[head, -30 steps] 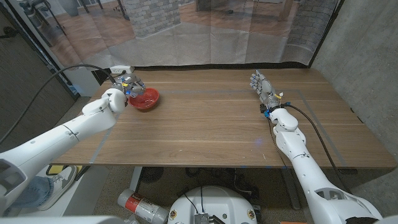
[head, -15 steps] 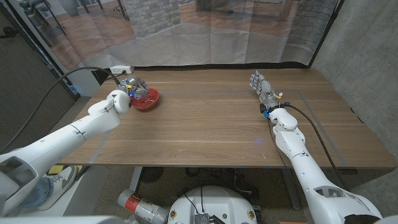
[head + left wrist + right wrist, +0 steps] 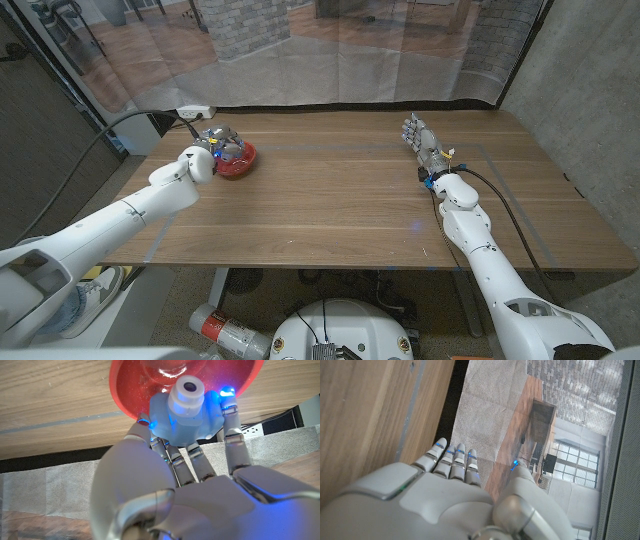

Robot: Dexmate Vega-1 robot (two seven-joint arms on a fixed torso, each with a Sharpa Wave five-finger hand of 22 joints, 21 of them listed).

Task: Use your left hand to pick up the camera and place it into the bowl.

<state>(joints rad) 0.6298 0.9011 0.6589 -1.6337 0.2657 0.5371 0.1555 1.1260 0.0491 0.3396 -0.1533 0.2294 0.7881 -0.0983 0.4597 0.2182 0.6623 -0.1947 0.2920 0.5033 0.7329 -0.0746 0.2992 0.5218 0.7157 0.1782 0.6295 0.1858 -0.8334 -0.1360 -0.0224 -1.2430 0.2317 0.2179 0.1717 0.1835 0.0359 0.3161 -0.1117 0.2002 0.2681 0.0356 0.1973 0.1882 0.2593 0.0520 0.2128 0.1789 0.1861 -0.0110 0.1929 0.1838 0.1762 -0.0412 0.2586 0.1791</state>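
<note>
Left hand holds one camera over one bowl

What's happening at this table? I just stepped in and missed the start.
The robot's left hand grips a small light-blue toy camera and holds it over the red bowl at the table's far left. Its fingers are wrapped around the camera, which is not yet released. The right hand waits apart, holding nothing, above the wooden table.
</note>
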